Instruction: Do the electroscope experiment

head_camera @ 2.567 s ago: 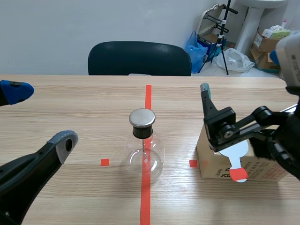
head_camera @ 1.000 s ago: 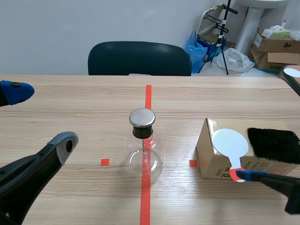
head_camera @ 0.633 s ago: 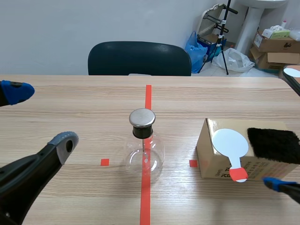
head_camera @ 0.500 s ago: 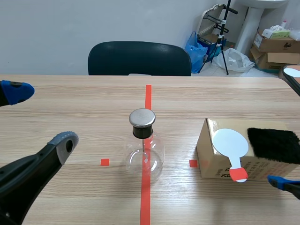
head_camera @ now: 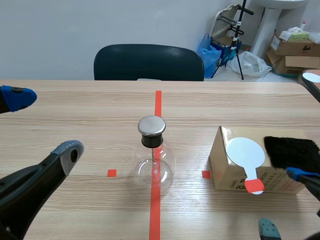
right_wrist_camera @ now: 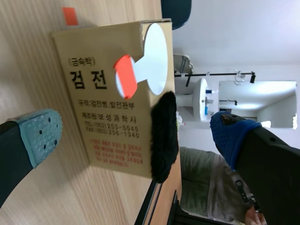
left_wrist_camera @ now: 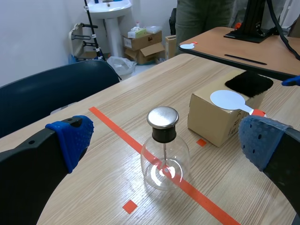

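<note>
Left fingers (left_wrist_camera: 70, 136) wide, flask (left_wrist_camera: 165, 157) ahead between | right fingers (right_wrist_camera: 40, 133) wide, paddle (right_wrist_camera: 154, 51) ahead

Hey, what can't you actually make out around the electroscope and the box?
Leaves inside the electroscope flask: left wrist and scene views, too small, lost in glass reflections.
Black cloth: scene view, one end cut off by the edge.
Right hand: scene view, only two fingertips show, rest outside the frame.
Print on the box: right wrist view, partly covered by the paddle.

Bare table lies between the left pincer (head_camera: 42, 124) and the flask (head_camera: 154, 165). The box (head_camera: 225, 172) stands close ahead of the right pincer (head_camera: 284, 201).
</note>
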You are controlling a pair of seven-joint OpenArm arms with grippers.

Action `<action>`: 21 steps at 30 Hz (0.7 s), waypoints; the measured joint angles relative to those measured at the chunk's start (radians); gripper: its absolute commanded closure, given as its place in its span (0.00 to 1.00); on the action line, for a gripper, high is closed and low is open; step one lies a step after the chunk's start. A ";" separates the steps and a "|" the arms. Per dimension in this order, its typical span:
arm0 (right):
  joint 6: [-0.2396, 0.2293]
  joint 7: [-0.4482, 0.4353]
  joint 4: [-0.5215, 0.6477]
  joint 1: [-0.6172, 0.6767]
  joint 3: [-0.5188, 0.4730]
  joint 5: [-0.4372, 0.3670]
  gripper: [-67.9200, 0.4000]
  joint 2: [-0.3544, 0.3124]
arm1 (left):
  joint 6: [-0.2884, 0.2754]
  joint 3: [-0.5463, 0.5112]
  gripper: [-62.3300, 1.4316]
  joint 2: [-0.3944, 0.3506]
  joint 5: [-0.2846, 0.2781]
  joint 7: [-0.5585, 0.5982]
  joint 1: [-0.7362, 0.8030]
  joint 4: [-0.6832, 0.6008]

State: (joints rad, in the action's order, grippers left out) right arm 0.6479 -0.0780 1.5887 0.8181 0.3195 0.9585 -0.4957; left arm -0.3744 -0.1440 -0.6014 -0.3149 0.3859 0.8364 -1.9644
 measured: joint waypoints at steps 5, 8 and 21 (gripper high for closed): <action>0.000 0.073 -0.027 -0.078 0.057 0.053 0.00 0.021 | 0.000 0.000 0.00 0.000 0.000 0.000 0.000 0.000; 0.000 0.105 -0.056 -0.109 0.063 0.101 0.00 0.061 | 0.000 0.000 0.00 0.000 0.000 0.000 0.000 0.000; 0.000 0.177 -0.131 -0.195 0.100 0.213 0.00 0.128 | 0.000 0.000 0.00 0.000 0.000 0.000 0.000 0.000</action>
State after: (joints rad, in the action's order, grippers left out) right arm 0.6476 0.0990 1.4578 0.6231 0.4191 1.1713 -0.3679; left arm -0.3744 -0.1440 -0.6014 -0.3149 0.3859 0.8364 -1.9644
